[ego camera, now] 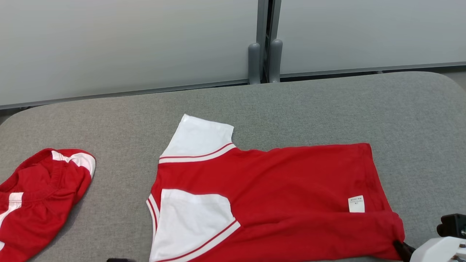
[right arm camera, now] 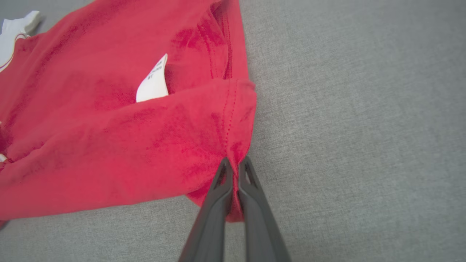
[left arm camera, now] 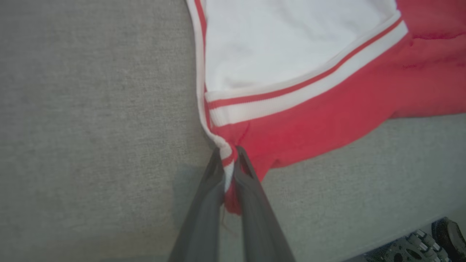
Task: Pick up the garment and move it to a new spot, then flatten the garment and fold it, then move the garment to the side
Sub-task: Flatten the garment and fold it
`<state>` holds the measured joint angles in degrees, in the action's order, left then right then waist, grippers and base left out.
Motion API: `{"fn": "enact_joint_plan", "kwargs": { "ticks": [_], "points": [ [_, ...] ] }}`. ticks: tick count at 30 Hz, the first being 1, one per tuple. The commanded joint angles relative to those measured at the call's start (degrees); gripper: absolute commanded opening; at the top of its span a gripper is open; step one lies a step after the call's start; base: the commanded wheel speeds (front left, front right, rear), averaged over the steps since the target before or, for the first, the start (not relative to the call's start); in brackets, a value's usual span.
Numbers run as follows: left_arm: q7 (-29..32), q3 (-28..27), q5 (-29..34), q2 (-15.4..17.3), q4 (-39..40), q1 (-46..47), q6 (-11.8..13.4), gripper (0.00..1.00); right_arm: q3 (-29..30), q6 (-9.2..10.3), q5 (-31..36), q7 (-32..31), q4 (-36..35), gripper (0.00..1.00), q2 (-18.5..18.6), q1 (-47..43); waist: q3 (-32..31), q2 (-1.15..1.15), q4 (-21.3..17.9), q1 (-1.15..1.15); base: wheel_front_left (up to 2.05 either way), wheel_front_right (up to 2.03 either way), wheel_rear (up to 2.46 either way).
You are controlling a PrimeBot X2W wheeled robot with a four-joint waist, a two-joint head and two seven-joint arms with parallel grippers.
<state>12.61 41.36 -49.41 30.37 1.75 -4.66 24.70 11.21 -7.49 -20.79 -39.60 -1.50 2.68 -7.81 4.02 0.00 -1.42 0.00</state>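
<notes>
red-and-white T-shirt [ego camera: 284,189] spread flat, mid-to-right along grey worktop [ego camera: 327,109] front edge | left claw [left arm camera: 230,156] clamped on its striped front corner | right claw [right arm camera: 236,163] clamped on red hem corner | second red garment [ego camera: 40,200] bunched at left edge

White label [ego camera: 356,203] on red garment [ego camera: 291,189]: print too small to read.

The red T-shirt [ego camera: 284,182] with white, red-striped sleeves [ego camera: 198,140] lies spread sideways, near edge rolled over, care label [ego camera: 356,203] showing.
</notes>
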Motion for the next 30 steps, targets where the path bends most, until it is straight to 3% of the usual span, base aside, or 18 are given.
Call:
{"fn": "enact_joint_plan", "kwargs": {
  "ticks": [1,5,11,12,13,14,15,23,27,30],
  "points": [
    [0.15,0.02,-0.04,0.88,0.94,-1.1,0.84,0.0,0.28,-0.01,-0.36,-0.46,0.02,0.0,0.43,-0.97,-0.07,0.0,-0.01,0.0,0.0,0.0,0.0],
    [-0.99,-0.45,0.53,0.86,2.05,-2.31,2.17,0.0,1.01,-0.01,2.55,-1.62,0.51,0.0,0.41,-2.03,-0.33,0.0,0.31,0.0,0.0,0.0,0.0],
    [-1.87,-0.87,0.59,0.65,0.51,-1.17,1.91,0.0,0.7,-0.01,3.62,-1.06,1.42,0.0,0.43,-1.5,-1.02,0.0,0.53,0.0,0.0,0.0,0.0],
    [-1.64,-0.82,0.52,0.69,0.16,-1.15,1.99,0.0,0.65,-0.01,3.56,-0.92,1.49,0.16,0.43,-1.3,-1.13,0.0,0.48,0.0,0.0,0.0,0.0],
    [-1.41,-0.7,0.23,0.64,-0.02,-1.16,1.92,0.0,0.34,-0.01,3.37,-1.3,1.69,0.69,0.42,-1.36,-1.27,0.0,0.43,0.0,0.0,0.0,0.0],
    [-1.3,-0.65,0.26,0.68,0.0,-1.05,1.77,0.6,0.25,-0.01,2.85,-1.83,1.91,1.0,0.41,-1.6,-1.4,0.0,0.4,0.0,0.0,0.0,0.0],
    [-1.3,-0.65,0.22,0.68,0.01,-1.0,1.76,1.0,0.13,-0.01,2.47,-2.12,1.92,1.0,0.43,-1.76,-1.51,0.0,0.36,0.0,0.0,0.0,0.0],
    [-3.1,-5.0,-0.57,2.24,3.86,-0.36,3.96,1.0,1.86,-0.02,2.01,2.36,-2.62,1.0,0.39,-0.46,-2.2,0.0,0.12,0.0,0.0,0.0,0.0],
    [-5.19,-8.1,-0.96,2.26,3.89,4.15,1.91,1.0,2.2,-0.01,2.6,4.54,-4.49,1.0,0.33,1.95,-1.47,0.0,0.19,0.0,0.0,0.0,0.0],
    [-4.7,-7.52,0.42,1.32,0.32,11.43,-1.31,1.0,0.3,-0.02,3.59,4.47,-4.33,1.0,0.34,5.7,0.25,0.0,-0.47,0.0,0.0,0.0,0.0]
  ]
}}
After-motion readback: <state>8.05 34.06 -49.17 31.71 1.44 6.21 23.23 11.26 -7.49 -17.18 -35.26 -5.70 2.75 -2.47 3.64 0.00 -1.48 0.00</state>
